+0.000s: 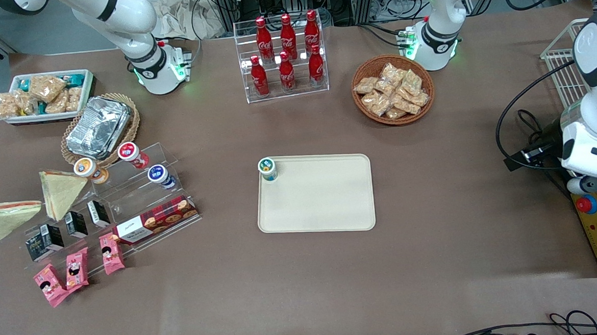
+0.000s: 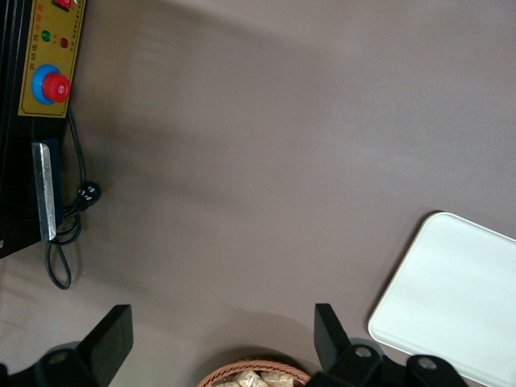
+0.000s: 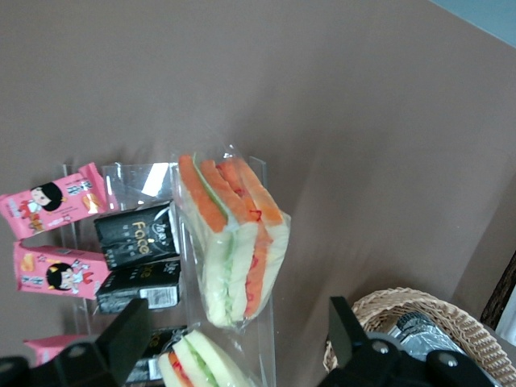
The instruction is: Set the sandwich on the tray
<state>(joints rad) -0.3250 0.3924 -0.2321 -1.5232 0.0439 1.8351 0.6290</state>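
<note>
The end effector [image 3: 234,343] hangs released above the sandwich [image 3: 234,242]. The sandwich stands on the clear rack, well apart from the tray [image 1: 326,202].

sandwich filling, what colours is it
Orange-red and green between pale bread on the sandwich, clearest in the right wrist view, near the claw.

Tool over the sandwich
The tool [image 3: 234,343] hangs spread above the sandwich [image 3: 232,242], which stands on a clear stand beside black boxes [image 3: 139,234] and pink packets [image 3: 48,205]; a basket [image 3: 403,322] is near.
</note>
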